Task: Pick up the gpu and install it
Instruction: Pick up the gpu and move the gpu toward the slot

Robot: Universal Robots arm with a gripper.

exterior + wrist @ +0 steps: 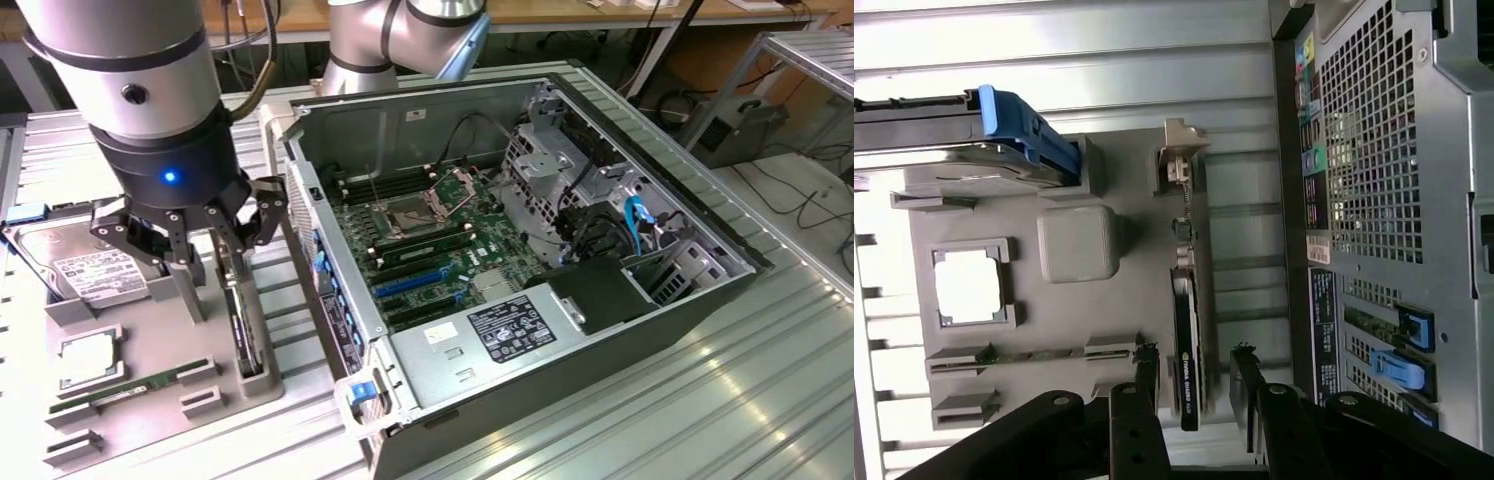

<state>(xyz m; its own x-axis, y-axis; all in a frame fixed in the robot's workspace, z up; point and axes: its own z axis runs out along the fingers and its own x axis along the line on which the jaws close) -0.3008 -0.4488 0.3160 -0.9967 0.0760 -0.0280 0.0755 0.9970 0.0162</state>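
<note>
gpu upright on its long edge in a slot of the grey holder tray, thin and black, silver bracket at the end farthest from the gripper. Gripper directly over the card, partly open, one finger on each side of it, a clear gap either way in the wrist view; straddling without contact, holding nothing. On the same tray, toward the exterior view's left: hard drive with a white label and a blue clip at one end; a square processor seated in its pocket; a narrow green memory stick lying across its cradles. Just beside the tray, on the exterior view's right, an open computer case lying on its side, green motherboard exposed, blue expansion slots near the tray-side wall, a silver box with a label toward the near corner. Tray and case both resting on a ribbed metal table. Card not yet lifted from its slot, not yet in the case.
</note>
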